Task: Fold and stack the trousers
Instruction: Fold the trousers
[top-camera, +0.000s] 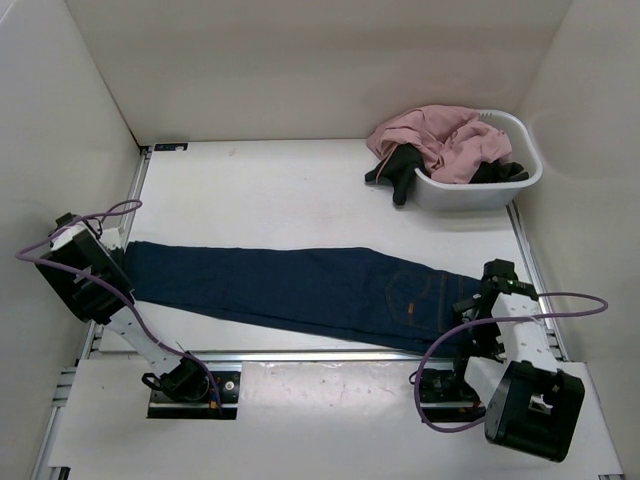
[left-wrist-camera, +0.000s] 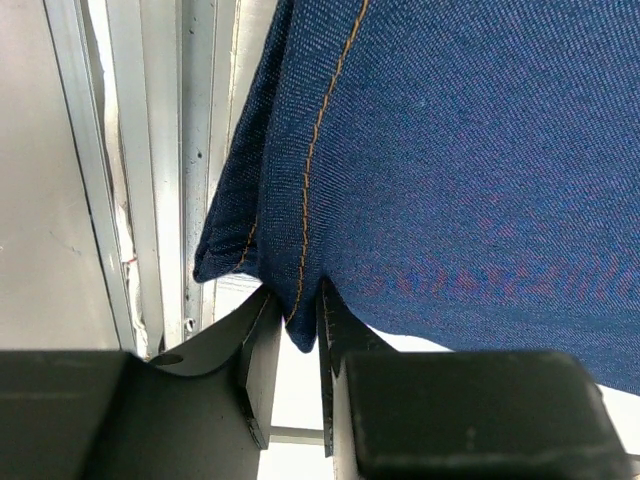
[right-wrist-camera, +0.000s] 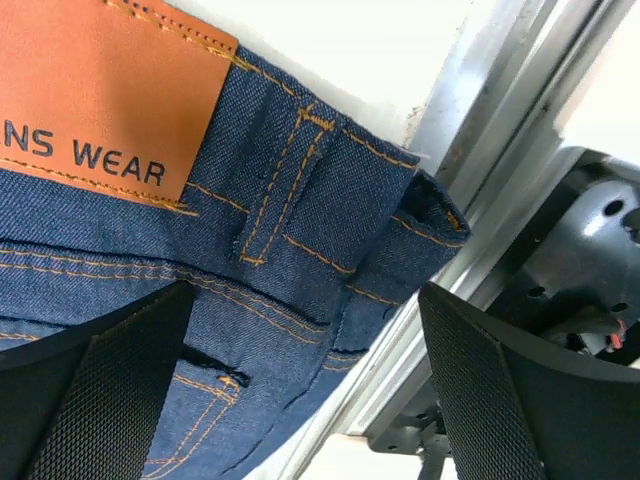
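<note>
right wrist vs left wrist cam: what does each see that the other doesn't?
Right wrist only: the waistband end, with the orange leather patch, a belt loop, and the right gripper wide open either side of the waistband corner. Left wrist only: the leg-hem end with its orange seam, and the left gripper nearly closed with the hem corner between its fingers; whether it pinches is unclear. Both: the navy denim trousers and the metal rail beside them.

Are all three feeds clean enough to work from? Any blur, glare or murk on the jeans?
Top external: even light, no glare; jeans sharp but a flat dark mass. Left wrist: orange seam and weave crisp, fingers murky. Right wrist: leather patch lettering sharp, table blown white.
</note>
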